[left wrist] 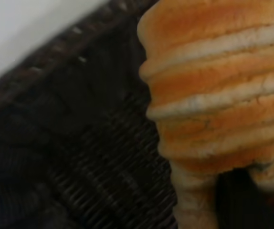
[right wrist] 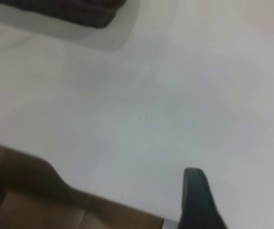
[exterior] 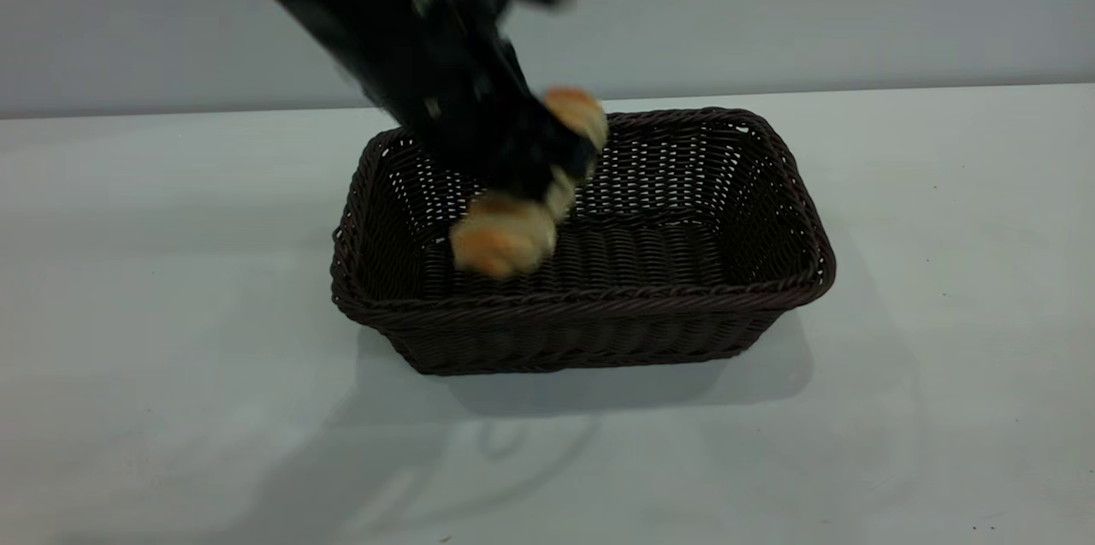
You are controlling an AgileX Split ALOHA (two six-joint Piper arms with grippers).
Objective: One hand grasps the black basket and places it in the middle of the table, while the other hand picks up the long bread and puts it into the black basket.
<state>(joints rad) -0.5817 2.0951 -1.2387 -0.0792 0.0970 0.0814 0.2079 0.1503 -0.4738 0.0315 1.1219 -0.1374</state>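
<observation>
The black basket (exterior: 599,299) stands in the middle of the table (exterior: 941,314). My left gripper (exterior: 554,173) is shut on the long bread (exterior: 505,241) and holds it tilted inside the basket's left half, low end above the floor, high end at the back rim. In the left wrist view the bread (left wrist: 213,86) fills the right half of the frame over the basket's weave (left wrist: 79,143), with a dark finger (left wrist: 237,200) pressed against it. My right gripper (right wrist: 196,193) hangs over bare table away from the basket, whose corner (right wrist: 79,12) shows in the right wrist view.
The table's edge and brown floor (right wrist: 32,205) show near my right gripper. A pale wall runs behind the table's far edge (exterior: 855,14).
</observation>
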